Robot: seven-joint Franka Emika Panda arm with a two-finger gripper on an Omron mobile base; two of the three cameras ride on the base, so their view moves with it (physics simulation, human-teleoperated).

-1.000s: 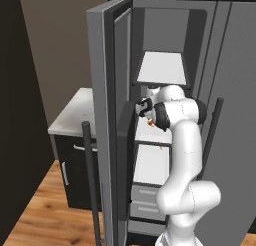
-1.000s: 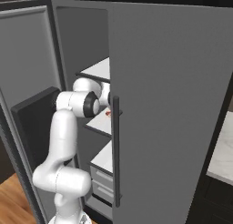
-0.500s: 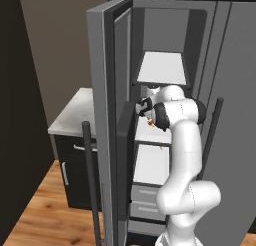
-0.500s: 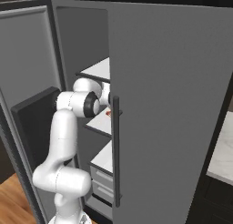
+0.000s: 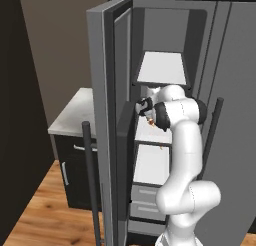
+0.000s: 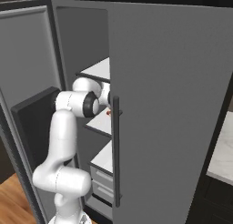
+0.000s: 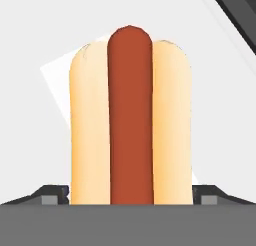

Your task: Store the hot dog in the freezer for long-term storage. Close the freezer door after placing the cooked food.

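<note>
Item: hot dog (image 7: 130, 120), tan bun with red-brown sausage, held lengthwise in the hand view between the two dark fingertips at 8 and 4 o'clock, jaws (image 7: 130, 197) clamped on its near end, over a white shelf (image 7: 30, 35). Location: inside the freezer (image 5: 162, 70), arm reaching in at mid-height past the freezer door (image 5: 102, 115), which stands wide open at 9 o'clock in the left base view. Whether the bun touches the shelf cannot be told. Risk, judged: released too high, it could roll toward the shelf edge; a hasty withdrawal could drag it out, or the elbow could clip the door.
</note>
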